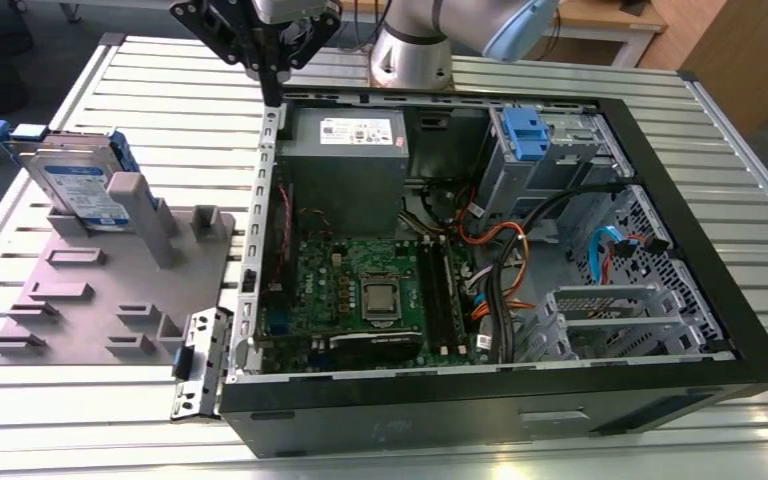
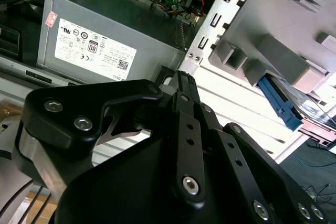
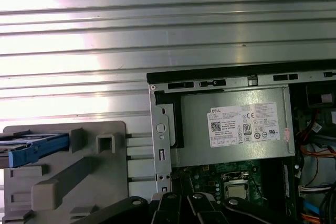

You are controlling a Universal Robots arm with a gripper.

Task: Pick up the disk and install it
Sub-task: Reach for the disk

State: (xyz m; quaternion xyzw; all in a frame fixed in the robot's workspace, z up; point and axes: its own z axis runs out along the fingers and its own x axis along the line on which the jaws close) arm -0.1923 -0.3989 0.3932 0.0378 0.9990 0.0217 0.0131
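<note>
The task is at its start: nothing has been picked up yet. The disk (image 1: 81, 187) stands on edge in a grey holder (image 1: 104, 300) on the slatted table (image 1: 157, 90), at the exterior view's left and well apart from the open computer case (image 1: 491, 405). Its blue rails also show in both wrist views (image 2: 281, 103) (image 3: 31, 148).

The gripper (image 1: 273, 97) hangs above the case's edge near the power supply (image 1: 344, 150), not over the disk. Its jaws are pressed together and hold nothing, as the second wrist view (image 2: 181, 75) also shows. Picking up and installing are both left to do.

In the case, a blue bracket (image 1: 524, 135) without a drive sits in the bay at the far corner.

As for writing, the disk carries a white-and-blue label too small to make out. The power supply has a white sticker (image 3: 244, 124) full of printed lines and round marks, and a small red-and-white tag (image 2: 51, 19) at one corner
</note>
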